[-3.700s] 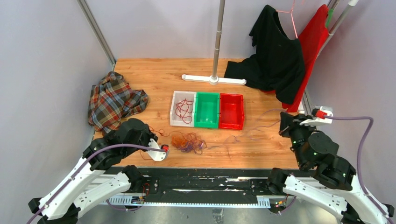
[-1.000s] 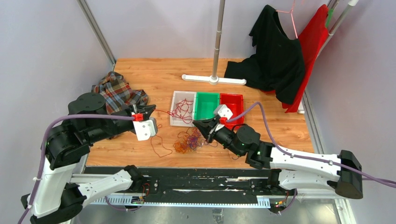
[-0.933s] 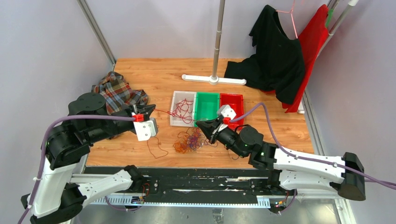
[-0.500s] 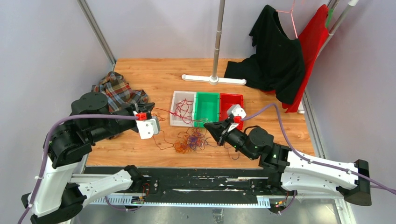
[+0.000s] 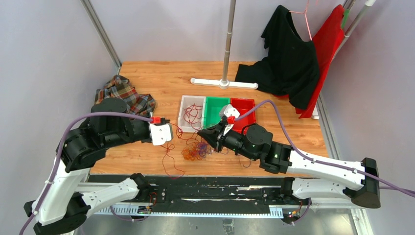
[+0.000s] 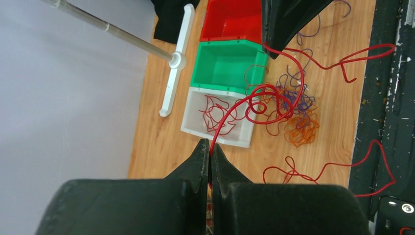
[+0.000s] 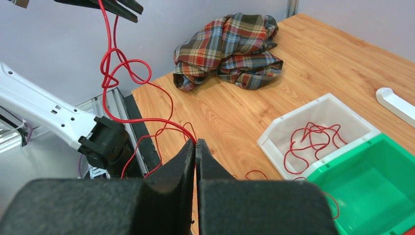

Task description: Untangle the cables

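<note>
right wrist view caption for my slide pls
Right fingers pinch a red cable strung up to the left fingers; plaid cloth and a white bin behind.

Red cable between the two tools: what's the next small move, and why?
Probably open the right tool and regrip the cable: both tools are shut on the same red cable, and it hangs slack between them with tangled loops.

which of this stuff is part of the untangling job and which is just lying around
Job: cable clump; red cable pinched by left gripper and right gripper; white bin, green bin, red bin.
Lying about: plaid cloth, black garment, red garment, stand.
</note>
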Tool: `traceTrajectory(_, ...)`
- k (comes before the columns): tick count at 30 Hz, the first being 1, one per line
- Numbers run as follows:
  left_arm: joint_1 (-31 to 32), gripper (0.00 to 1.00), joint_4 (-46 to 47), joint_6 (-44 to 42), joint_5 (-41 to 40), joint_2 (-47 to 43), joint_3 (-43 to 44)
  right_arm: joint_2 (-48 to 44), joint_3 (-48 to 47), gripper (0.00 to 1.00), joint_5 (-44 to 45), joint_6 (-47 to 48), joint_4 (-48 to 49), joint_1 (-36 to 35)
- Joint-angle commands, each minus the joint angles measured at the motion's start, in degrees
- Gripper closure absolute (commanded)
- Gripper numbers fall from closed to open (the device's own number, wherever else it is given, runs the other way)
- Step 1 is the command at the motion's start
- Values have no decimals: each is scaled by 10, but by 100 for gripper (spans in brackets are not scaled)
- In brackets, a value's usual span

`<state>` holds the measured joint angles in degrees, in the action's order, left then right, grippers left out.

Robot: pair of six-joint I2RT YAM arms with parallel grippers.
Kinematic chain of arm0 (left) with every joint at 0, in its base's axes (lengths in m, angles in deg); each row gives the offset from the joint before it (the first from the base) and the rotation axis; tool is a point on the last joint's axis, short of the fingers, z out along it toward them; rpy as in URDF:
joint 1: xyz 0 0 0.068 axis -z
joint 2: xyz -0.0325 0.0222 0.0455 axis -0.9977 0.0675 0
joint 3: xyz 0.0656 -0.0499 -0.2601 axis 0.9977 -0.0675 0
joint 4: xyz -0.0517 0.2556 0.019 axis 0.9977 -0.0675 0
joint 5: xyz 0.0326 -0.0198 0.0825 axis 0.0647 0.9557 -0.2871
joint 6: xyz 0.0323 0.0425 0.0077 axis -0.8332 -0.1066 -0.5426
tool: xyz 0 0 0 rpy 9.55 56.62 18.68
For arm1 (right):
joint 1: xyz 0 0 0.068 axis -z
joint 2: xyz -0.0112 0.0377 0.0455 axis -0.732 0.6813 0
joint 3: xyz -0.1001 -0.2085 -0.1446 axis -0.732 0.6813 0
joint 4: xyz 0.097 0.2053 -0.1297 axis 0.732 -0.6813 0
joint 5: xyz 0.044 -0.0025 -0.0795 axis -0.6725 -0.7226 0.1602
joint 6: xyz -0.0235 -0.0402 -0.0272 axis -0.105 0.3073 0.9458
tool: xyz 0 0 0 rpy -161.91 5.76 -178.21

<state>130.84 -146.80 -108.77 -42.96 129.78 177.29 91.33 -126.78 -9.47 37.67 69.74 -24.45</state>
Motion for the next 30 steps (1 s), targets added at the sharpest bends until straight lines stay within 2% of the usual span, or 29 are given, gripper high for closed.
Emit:
traceTrajectory(1, -2, 100, -2, 12, 15, -4, 3, 13, -26, 99, -27, -3, 16, -8)
traceTrajectory(20, -2, 100, -1, 12, -6, 3, 7, 115, -115, 99, -57, -17, 14, -23)
traceTrajectory(26, -2, 100, 0, 5, -50, 10, 6, 140, -144, 99, -74, -21, -35, -27)
traceTrajectory(30, -2, 99, -1, 5, -49, 6, 5, 129, -131, 80, -65, -27, -31, -27)
